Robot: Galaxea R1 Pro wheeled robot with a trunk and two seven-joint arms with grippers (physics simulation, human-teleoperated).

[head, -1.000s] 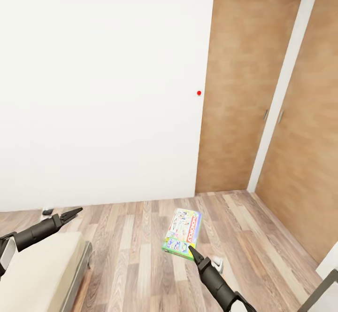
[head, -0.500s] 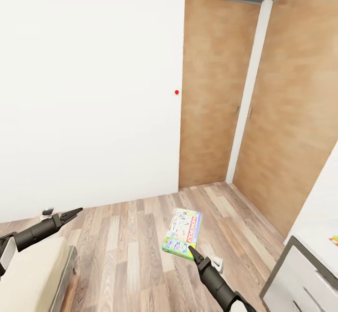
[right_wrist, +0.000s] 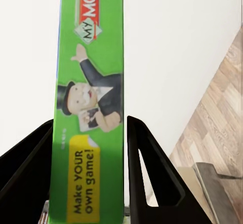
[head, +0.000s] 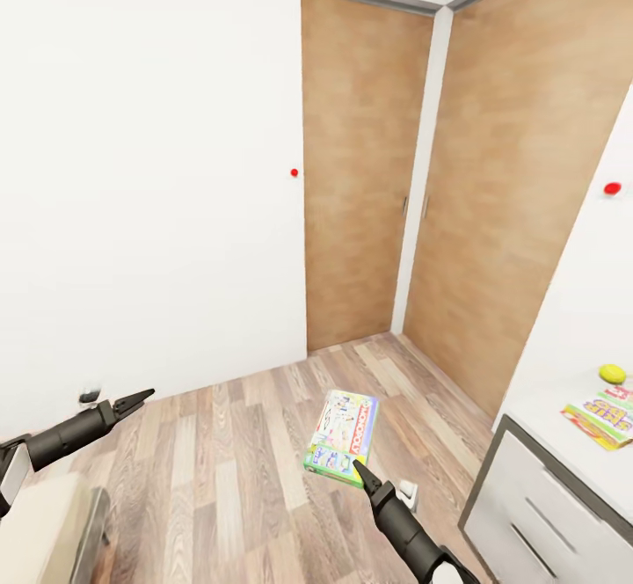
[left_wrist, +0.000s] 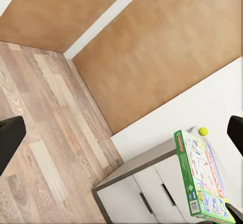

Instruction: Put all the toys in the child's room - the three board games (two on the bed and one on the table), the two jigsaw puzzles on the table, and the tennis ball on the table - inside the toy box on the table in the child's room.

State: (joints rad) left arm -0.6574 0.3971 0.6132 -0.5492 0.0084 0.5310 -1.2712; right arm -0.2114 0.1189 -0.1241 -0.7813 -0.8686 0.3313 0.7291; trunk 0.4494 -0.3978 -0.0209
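Pinching the near edge of a flat rectangular board game [head: 342, 438], the right gripper [head: 359, 471] reaches forward and up from the lower middle of the head view on a slim black arm, its tip narrowing to a point at the box. The box is glossy card with a green rim and a pale printed face, and it hangs in the air over the wood-plank floor [head: 246, 478], whose boards run in mixed brown and grey tones. In the right wrist view the two black fingers [right_wrist: 147, 183] stand on either side of the box's bright green edge, pressed against it, with red lettering and a top-hatted cartoon man printed along that edge. The left gripper [head: 132, 403] stretches out level at the left of the head view, a dark tapered shape; in the left wrist view its finger [left_wrist: 10, 138] and the other one sit at opposite edges, spread wide apart with nothing between them. At right, the pale grey-white table [head: 563, 373] with its white cabinet front carries a small yellow-green tennis ball [head: 612, 374] and, just beside it, another flat colourful game box [head: 602, 414]. Flat wood-grain doors [head: 360, 179] fill the far corner.
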